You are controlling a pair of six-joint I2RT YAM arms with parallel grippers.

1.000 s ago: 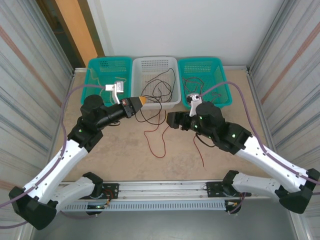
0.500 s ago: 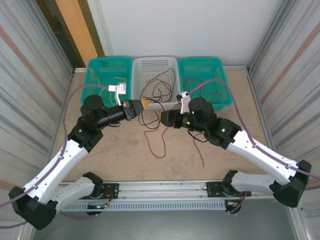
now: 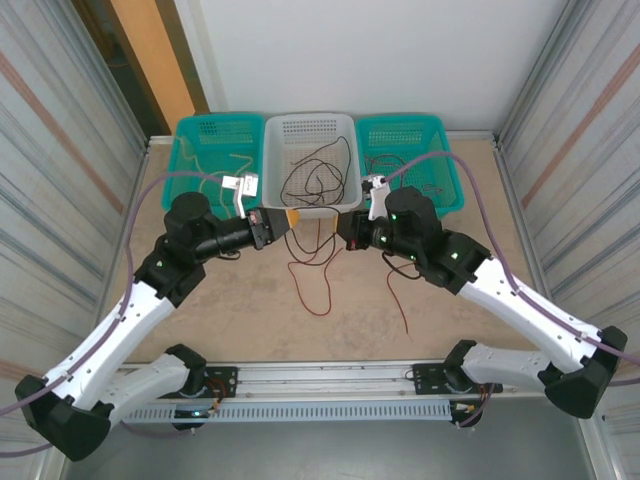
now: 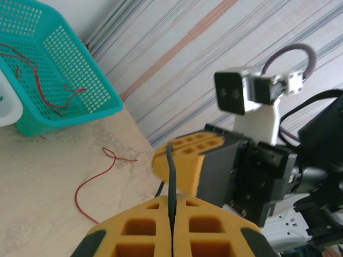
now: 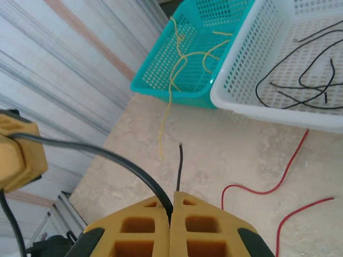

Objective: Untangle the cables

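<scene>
Three baskets stand in a row at the far edge of the table (image 3: 230, 310): a left teal basket (image 3: 220, 119), one white basket (image 3: 310, 117) in the middle, and a right teal basket (image 3: 400, 118). In front of the white basket the two arms meet over the table. The left end effector (image 4: 171, 214) is closed on one black cable (image 4: 170, 182). The right end effector (image 5: 171, 211) is clamped on the same cable, so it runs between the two. A short free end pokes out past the right fingers.

Two red cables (image 5: 292, 158) lie loose on the table below the arms. Yellow cables (image 5: 171, 80) sit tangled in the left teal basket, with one trailing over its rim onto the table. Looped black wires (image 5: 289, 87) lie in the white basket and red wire (image 4: 36, 75) in the right teal one. I cannot count these.
</scene>
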